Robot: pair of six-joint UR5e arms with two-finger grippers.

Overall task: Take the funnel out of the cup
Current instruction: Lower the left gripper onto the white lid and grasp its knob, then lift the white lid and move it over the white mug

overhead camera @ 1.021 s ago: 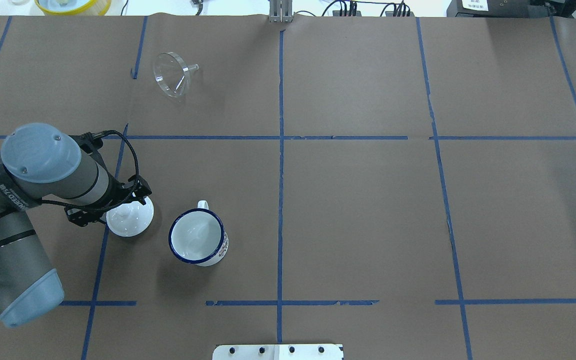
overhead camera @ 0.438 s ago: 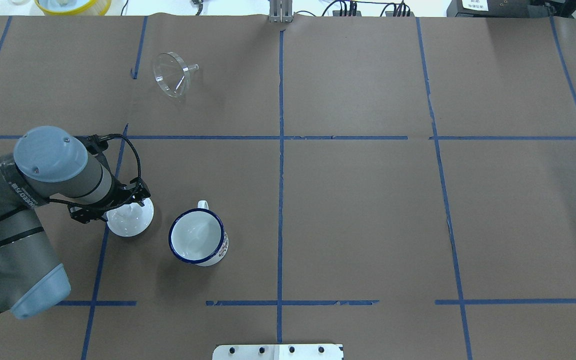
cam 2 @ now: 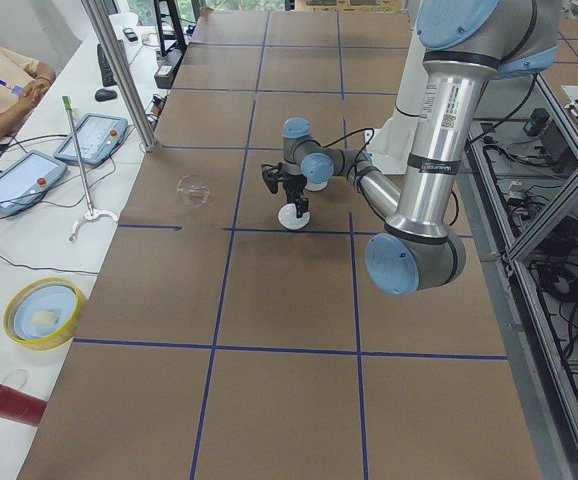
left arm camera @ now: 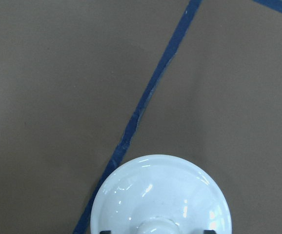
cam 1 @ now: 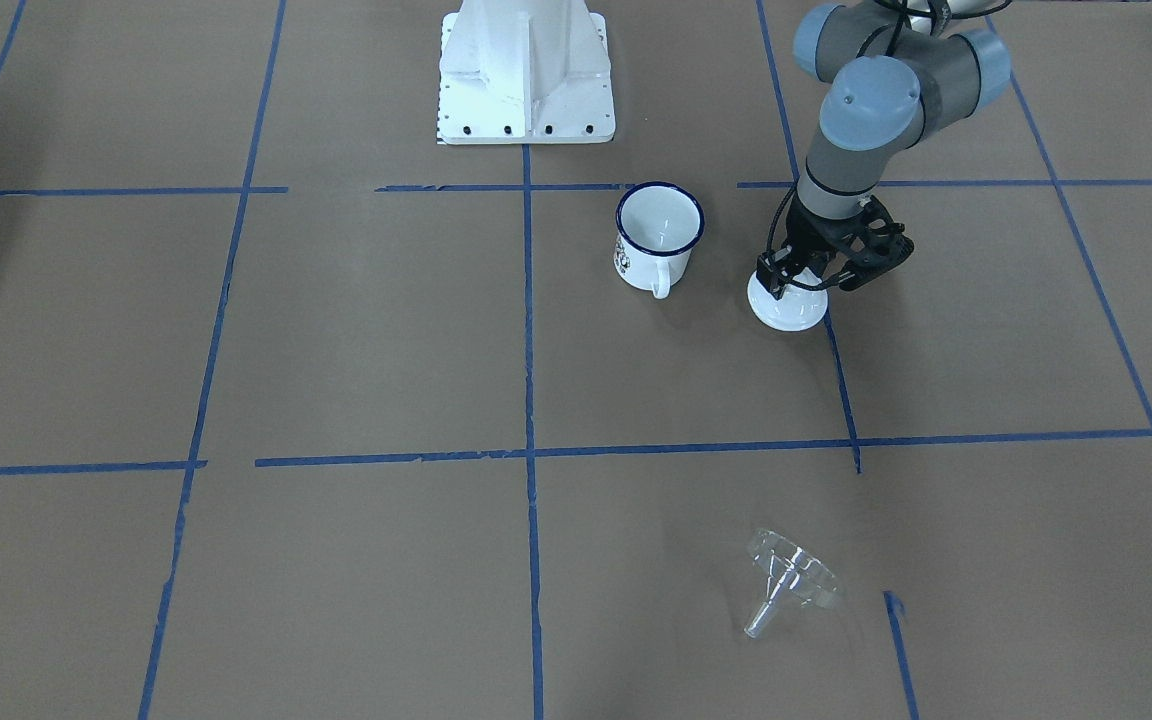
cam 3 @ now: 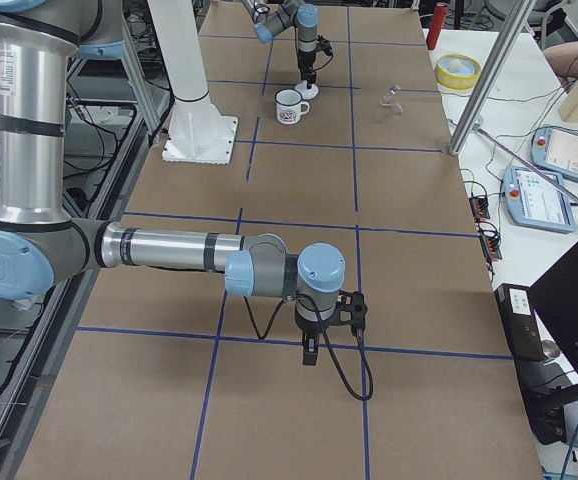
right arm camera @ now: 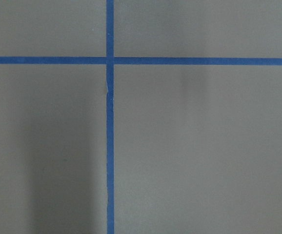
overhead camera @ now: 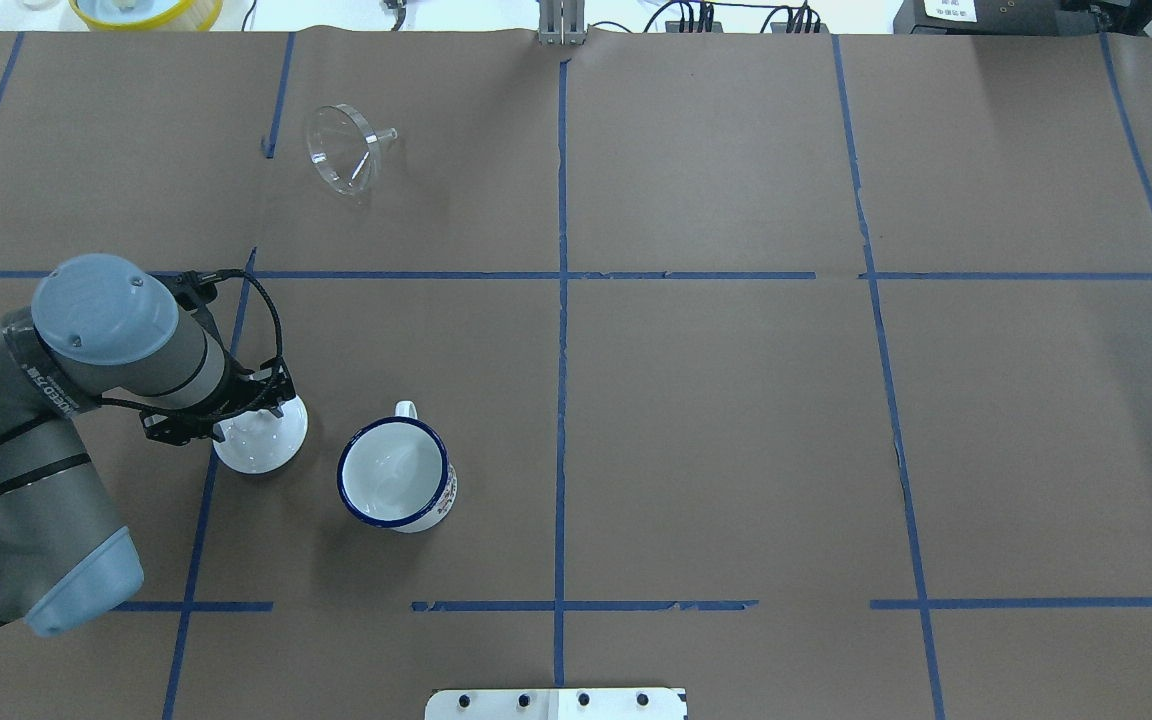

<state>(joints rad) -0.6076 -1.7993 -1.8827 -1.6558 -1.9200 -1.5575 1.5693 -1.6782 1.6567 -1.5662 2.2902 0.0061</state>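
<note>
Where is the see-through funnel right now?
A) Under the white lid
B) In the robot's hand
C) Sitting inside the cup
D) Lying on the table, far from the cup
D: the funnel lies on its side on the brown table, well away from the cup, which is empty, and the left hand is over the white lid, not the funnel.

The table (overhead camera: 736, 420) carries one clear funnel (overhead camera: 341, 148), one white cup (overhead camera: 394, 473) and one white lid (overhead camera: 261, 437). There are two robot arms: one left arm (overhead camera: 56, 400) and one right arm (cam 3: 169, 250).
</note>
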